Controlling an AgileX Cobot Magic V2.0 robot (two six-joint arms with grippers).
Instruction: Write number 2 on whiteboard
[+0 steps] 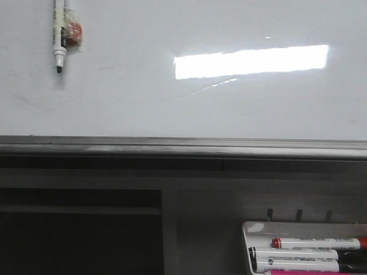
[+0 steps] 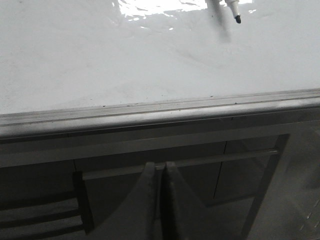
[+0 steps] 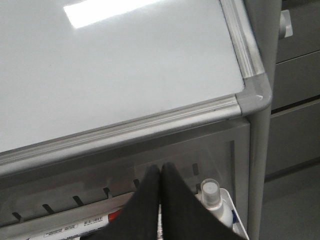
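The whiteboard [image 1: 183, 103] fills the upper part of the front view, glossy and white, with a bright rectangular glare at about two o'clock from its middle and a grey metal rail [image 1: 183, 146] running along its lower edge. No marker line shows on it in any view, apart from faint smudges toward nine o'clock that may be old residue — the surface is too pale to be sure. A white marker [image 1: 58, 37] with a black tip hangs at the board's eleven o'clock corner, tip pointing down, with a small red-and-clear piece [image 1: 73, 32] touching its side; the left wrist view catches the same tip near the glare. At five o'clock, below the rail, a small white tray [image 1: 252, 229] holds several markers lying flat, one with a red band [image 1: 276, 243]. The left gripper [image 2: 161, 172] sits below the rail, its two dark fingers pressed together with nothing between them. The right gripper [image 3: 161, 177] is likewise closed and empty — just above the tray, beside a spray bottle [image 3: 212, 195] with a clear cap, near the board's grey corner piece [image 3: 256, 95].
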